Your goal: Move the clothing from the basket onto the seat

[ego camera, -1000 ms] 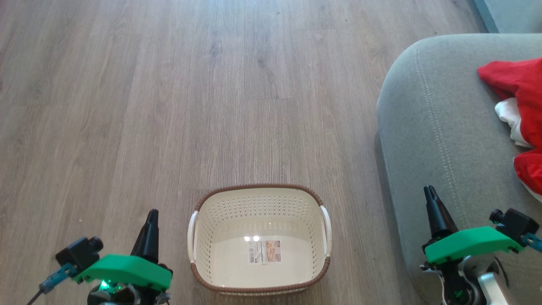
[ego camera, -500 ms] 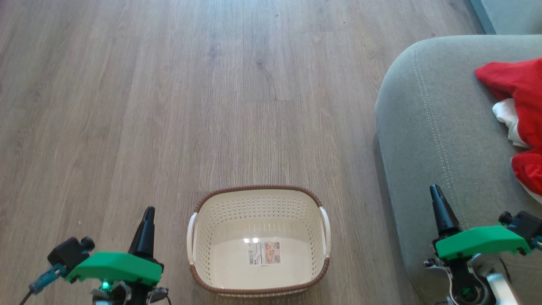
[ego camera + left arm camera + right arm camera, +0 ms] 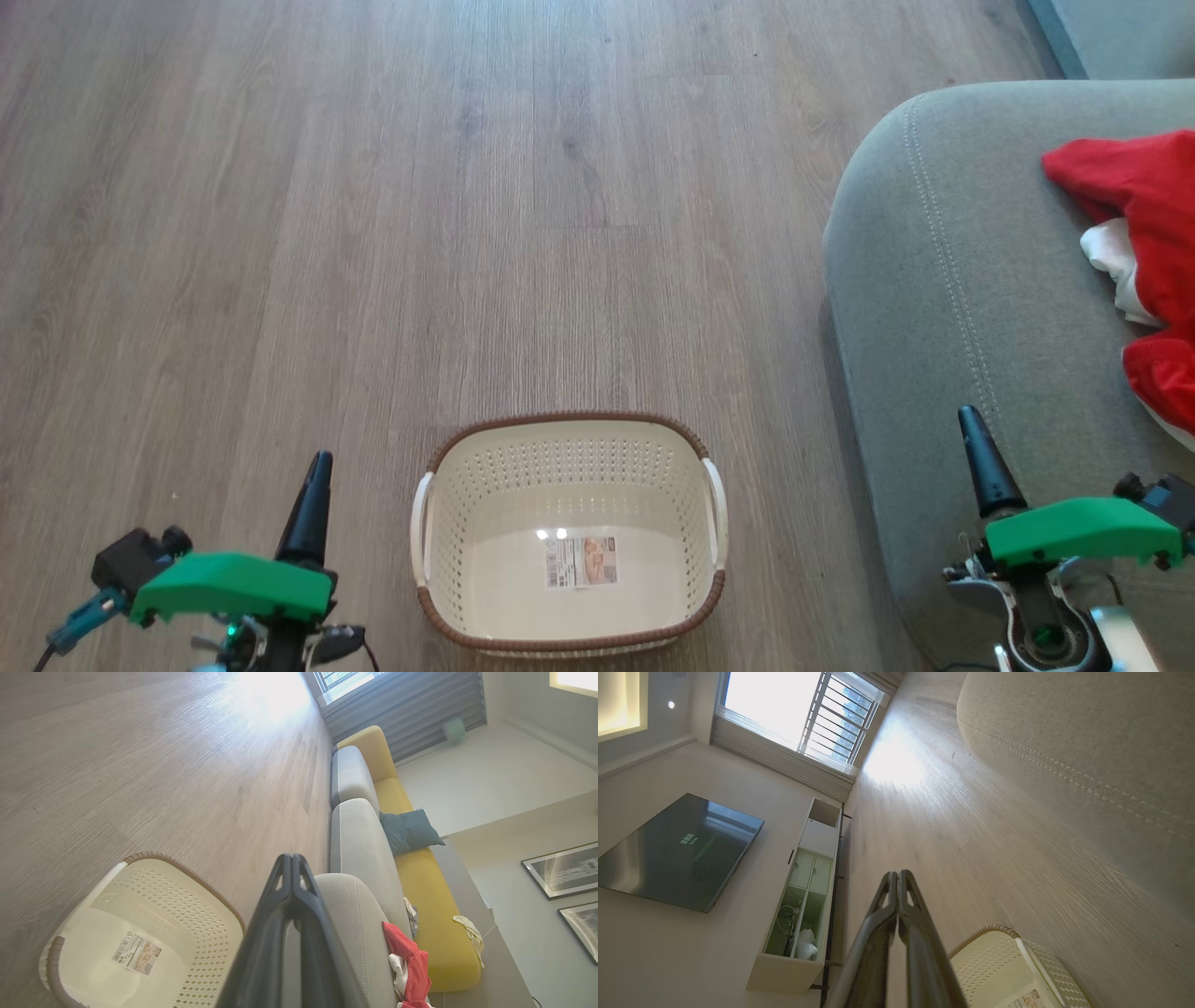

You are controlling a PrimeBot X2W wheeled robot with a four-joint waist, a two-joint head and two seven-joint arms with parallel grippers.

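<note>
Red clothing [image 3: 1144, 182] on seat [image 3: 943, 280], beyond right fingers [image 3: 987, 467].

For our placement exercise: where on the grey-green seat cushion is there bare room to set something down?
The grey-green upholstered seat cushion is bare between its stitched edge and the red-and-white fabric clothing; crowded at right, where that clothing lies.

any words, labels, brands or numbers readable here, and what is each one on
paper label on the floor of the basket: a barcode and a small picture; the print is too small to read
television on the wall, right wrist view: a few pale green characters on the screen, too blurred to read
So no text can be quoted as it reads.
</note>
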